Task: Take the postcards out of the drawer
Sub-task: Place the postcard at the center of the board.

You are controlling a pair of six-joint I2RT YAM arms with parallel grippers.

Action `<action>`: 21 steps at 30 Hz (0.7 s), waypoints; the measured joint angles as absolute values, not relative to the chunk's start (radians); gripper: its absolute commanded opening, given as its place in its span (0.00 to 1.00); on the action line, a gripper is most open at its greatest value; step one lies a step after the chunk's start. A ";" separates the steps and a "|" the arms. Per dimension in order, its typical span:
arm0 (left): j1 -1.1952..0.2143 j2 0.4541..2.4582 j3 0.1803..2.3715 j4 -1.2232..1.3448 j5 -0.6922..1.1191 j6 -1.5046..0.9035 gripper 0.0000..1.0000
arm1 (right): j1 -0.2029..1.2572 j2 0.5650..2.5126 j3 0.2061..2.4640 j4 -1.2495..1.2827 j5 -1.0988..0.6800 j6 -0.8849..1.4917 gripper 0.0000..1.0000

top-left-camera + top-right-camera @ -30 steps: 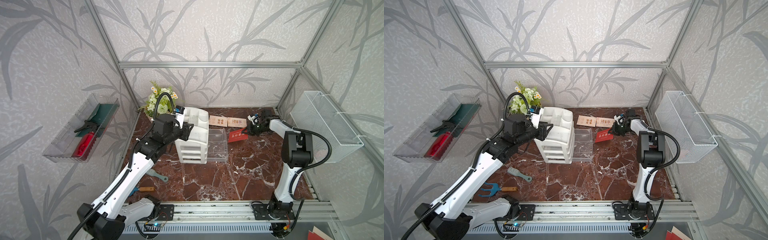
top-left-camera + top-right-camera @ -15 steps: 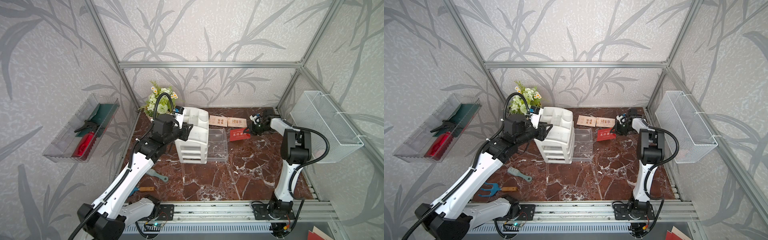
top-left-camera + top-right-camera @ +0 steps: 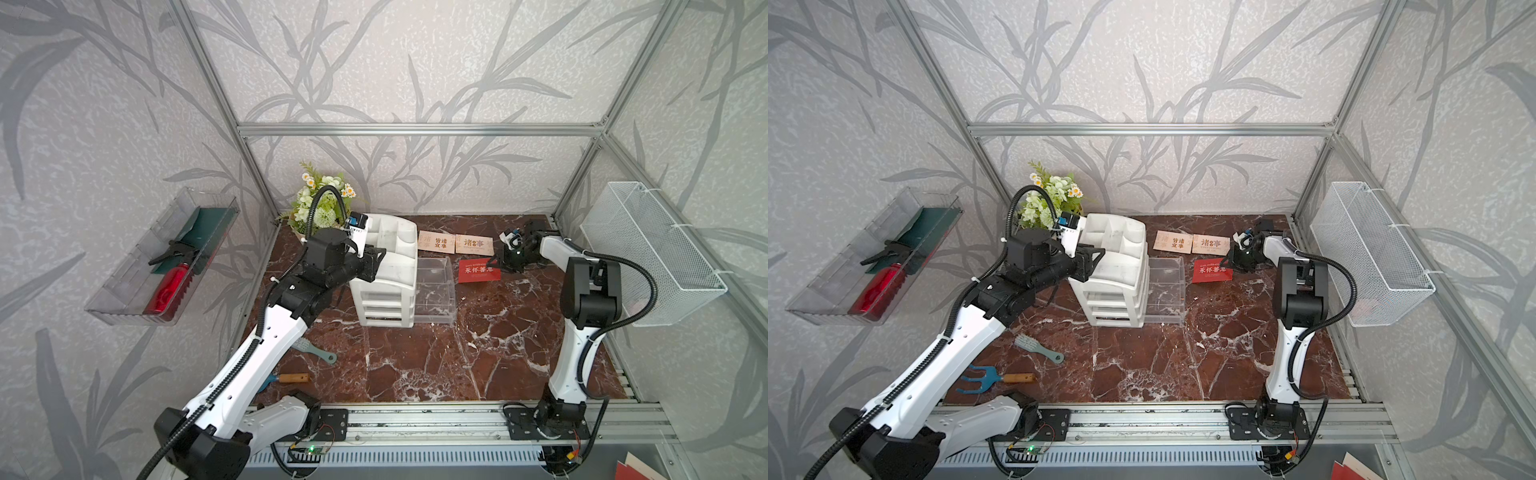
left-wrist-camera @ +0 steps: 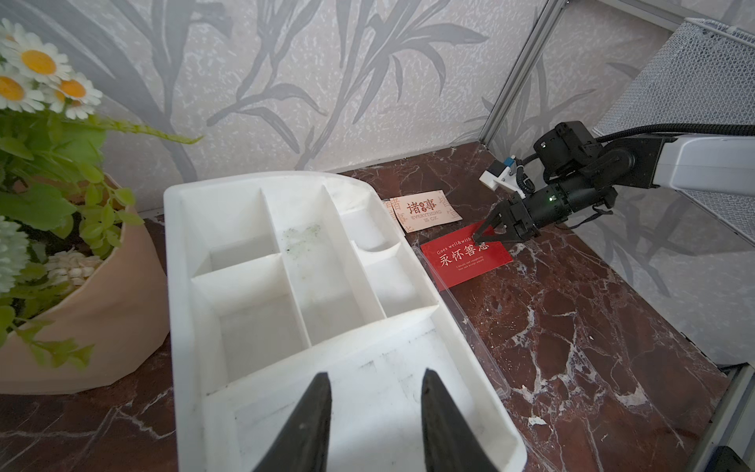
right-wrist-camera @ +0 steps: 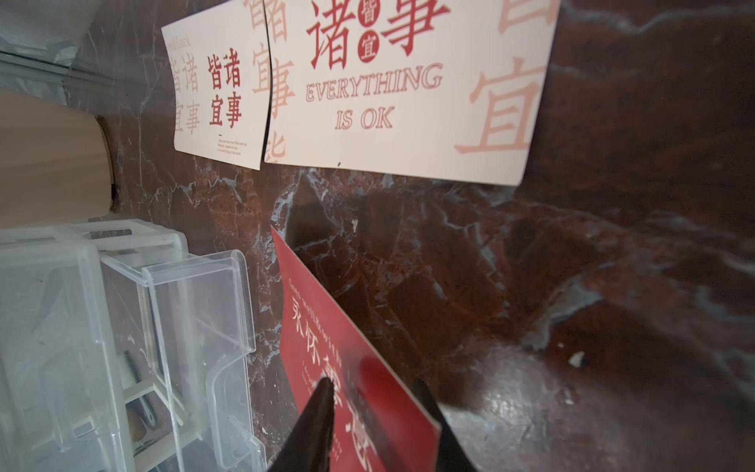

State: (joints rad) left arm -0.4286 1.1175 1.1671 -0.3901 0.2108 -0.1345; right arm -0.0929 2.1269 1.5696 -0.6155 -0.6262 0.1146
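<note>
Beside the drawer [image 5: 196,294], wrist views alone show right tool [image 5: 371,382] parted, perhaps straddling the red postcard [image 5: 318,327].

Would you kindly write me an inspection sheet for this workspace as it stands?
Surface: marble tabletop, no spills seen.
Job's things: a cream postcard and a second cream postcard lie flat on the tabletop; the red postcard is tilted, its near end raised. The clear drawer is pulled out of the white organiser and looks empty.
Clutter: brush, garden fork, potted flowers.
Grippers: right gripper open over the red postcard's corner. Left gripper has its jaws apart at the organiser's top; grip unclear.
Cables: black hose loops off each arm, above the table.
Surroundings: wire basket and clear wall tray on the side walls.
</note>
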 measured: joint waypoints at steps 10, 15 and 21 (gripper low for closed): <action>-0.424 1.118 1.167 -0.390 0.211 -0.135 0.37 | -0.093 2.127 1.575 -0.616 -0.594 0.120 0.40; -0.422 1.117 1.162 -0.390 0.211 -0.135 0.37 | -0.093 2.127 1.576 -0.616 -0.579 0.125 0.41; -0.420 1.116 1.162 -0.392 0.211 -0.136 0.37 | -0.093 2.128 1.598 -0.617 -0.563 0.129 0.42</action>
